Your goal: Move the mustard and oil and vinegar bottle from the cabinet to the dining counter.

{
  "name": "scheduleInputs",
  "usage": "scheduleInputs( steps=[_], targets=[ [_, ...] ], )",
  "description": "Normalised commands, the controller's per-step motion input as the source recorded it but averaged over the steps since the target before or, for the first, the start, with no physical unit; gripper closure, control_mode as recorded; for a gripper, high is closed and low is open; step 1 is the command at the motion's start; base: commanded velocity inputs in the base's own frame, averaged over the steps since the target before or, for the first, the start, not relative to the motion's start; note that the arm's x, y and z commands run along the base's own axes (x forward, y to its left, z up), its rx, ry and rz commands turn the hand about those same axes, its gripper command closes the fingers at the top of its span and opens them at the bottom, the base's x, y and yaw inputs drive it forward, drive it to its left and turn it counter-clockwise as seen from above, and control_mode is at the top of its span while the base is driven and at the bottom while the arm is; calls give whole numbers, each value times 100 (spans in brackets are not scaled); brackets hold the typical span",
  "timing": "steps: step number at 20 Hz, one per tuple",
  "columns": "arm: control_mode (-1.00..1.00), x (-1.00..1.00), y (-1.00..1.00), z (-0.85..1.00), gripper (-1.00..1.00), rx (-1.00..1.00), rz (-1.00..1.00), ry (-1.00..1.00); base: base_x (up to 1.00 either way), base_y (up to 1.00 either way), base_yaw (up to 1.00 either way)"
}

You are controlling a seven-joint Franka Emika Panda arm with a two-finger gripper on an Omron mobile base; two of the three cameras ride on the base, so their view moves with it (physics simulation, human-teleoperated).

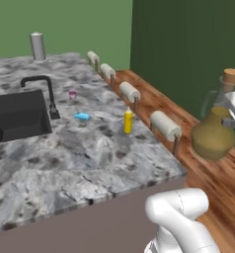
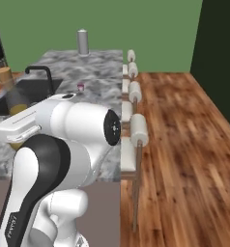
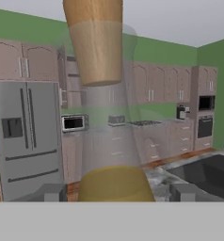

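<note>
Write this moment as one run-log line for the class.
mustard: standing on dining counter | oil and vinegar bottle: held in gripper, off counter | next: set bottle on counter

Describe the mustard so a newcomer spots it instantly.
Find the marbled dining counter with the black sink. The mustard stands upright near its stool-side edge, right of a small blue item. It is the only yellow cylinder there, capped with a white pointed nozzle.

Mustard upright on dining counter
</note>
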Motion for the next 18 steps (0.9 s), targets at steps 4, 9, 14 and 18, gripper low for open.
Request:
scheduleInputs(
  steps=[4, 9, 14, 18],
  targets=[
    [100, 0, 0, 0, 100, 0, 0, 0, 48, -39, 10],
    [100, 0, 0, 0, 100, 0, 0, 0, 36, -27, 12],
    [100, 0, 0, 0, 100, 0, 0, 0, 34, -15, 10],
    [100, 0, 0, 0, 100, 0, 0, 0, 18, -4, 5]
  ],
)
